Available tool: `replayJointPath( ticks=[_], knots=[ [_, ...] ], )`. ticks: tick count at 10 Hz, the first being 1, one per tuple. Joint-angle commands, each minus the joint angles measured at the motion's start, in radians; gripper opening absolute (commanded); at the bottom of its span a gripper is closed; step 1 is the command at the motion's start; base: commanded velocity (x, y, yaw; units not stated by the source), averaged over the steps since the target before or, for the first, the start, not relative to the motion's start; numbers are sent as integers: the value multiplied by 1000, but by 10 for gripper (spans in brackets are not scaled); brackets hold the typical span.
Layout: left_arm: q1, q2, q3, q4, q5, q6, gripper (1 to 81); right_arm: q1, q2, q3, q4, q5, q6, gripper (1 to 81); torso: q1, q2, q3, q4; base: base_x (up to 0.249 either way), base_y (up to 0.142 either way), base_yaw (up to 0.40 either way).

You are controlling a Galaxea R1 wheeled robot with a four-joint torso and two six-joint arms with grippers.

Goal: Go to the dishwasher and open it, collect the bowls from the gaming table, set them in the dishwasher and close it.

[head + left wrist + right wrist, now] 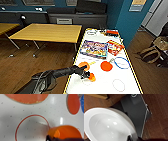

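Observation:
An orange bowl [91, 77] sits near the front left of the white gaming table [130, 75], whose top is dotted with small holes. My left gripper [87, 75] reaches in over the table's left edge and is shut on that bowl's rim. In the left wrist view the orange bowl [65, 132] is right at the gripper [50, 138], beside a red circle printed on the table. A flat orange disc [84, 65] lies just behind. My right gripper [130, 138] is shut on a white bowl [107, 125], held above the wooden floor. The dishwasher is out of view.
On the gaming table lie a flat orange disc [106, 66], a blue ring [122, 62], a colourful board game box [94, 49] and a red box [115, 47]. A wooden table [47, 32] stands to the left. Bags [155, 51] lie on the floor at the right.

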Motion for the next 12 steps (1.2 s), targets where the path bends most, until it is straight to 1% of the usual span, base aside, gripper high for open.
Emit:
replayJointPath(
  ticks=[1,2,4,7,10,12],
  knots=[
    [-106,7,17,-8,39,9,10,9,-30,12,-20,-67,-2,10,0,0,0,0,-86,0,0],
    [-100,1,26,25,39,9,10,9,-30,12,-22,-69,-2,10,0,0,0,0,-100,0,0],
    [-115,-35,109,31,34,9,10,9,-25,12,-25,-69,-4,10,0,0,0,0,0,0,0],
    [-139,-88,198,31,36,8,10,11,-24,12,-26,-69,-4,10,-1,0,0,0,0,0,0],
    [-193,-219,402,31,32,2,10,8,-21,10,-26,-69,-5,10,0,0,0,0,0,0,0],
    [-192,-349,575,34,28,2,10,3,-16,9,-26,-67,-7,10,0,0,0,0,0,0,0]
  ],
)
